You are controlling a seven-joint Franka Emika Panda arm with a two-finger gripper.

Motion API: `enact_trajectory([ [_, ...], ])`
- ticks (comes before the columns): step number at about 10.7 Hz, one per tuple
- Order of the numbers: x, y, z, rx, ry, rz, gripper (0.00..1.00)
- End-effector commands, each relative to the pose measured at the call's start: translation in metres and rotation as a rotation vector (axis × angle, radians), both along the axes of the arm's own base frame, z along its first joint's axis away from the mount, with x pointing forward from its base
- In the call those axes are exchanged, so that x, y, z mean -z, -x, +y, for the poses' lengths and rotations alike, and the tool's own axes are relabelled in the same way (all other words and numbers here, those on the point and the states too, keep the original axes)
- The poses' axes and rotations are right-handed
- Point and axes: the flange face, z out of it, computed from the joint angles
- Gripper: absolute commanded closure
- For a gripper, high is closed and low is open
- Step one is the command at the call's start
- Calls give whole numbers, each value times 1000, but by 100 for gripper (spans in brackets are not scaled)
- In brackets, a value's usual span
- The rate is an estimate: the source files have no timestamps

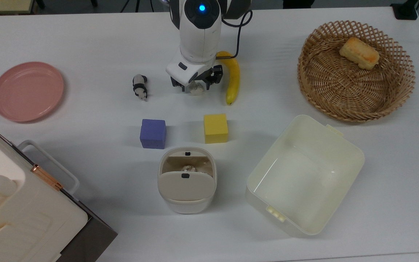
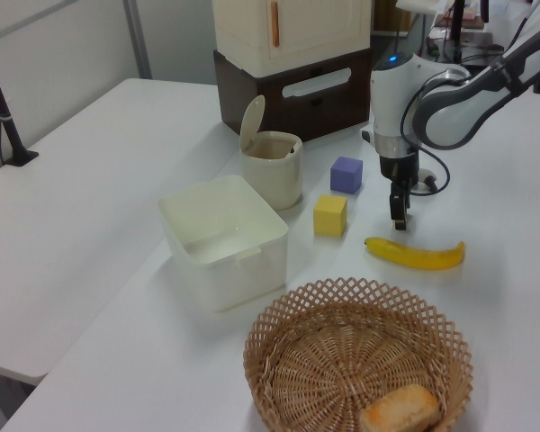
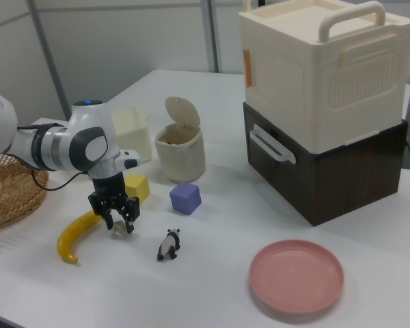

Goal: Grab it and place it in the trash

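Note:
The paper wad point(image 1: 196, 89) is small, crumpled and whitish, and lies on the white table between the panda figure and the banana. My gripper point(image 1: 195, 87) has come down over it and stands open, one finger on each side, with the wad low between them. The right view shows the gripper point(image 3: 120, 222) just above the wad point(image 3: 118, 231). In the left view the gripper point(image 2: 399, 219) points down and covers the wad. The trash point(image 1: 187, 196) is a cream-beige bin with its flap lid raised, nearer the top view's bottom, beyond the cubes; some crumpled paper point(image 1: 188, 168) lies inside.
A banana point(image 1: 233, 78) lies close on the gripper's right in the top view, a panda figure point(image 1: 140, 86) on its left. A purple cube point(image 1: 153, 133) and a yellow cube point(image 1: 215, 128) stand between the wad and the bin. A cream tub point(image 1: 304, 174), basket point(image 1: 355, 71) and pink plate point(image 1: 27, 91) lie further off.

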Motion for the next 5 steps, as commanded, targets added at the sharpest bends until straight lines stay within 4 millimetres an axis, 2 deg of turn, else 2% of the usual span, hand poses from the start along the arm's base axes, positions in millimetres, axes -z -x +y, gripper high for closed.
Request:
enact_trajectory([
  [1,1,-3,4,25,13,-43,80],
  [2,-4,-3,4,11,27,-49,94],
  [3,-10,-3,2,2,44,-60,98],
  [5,-40,-20,2,18,42,-101,98],
])
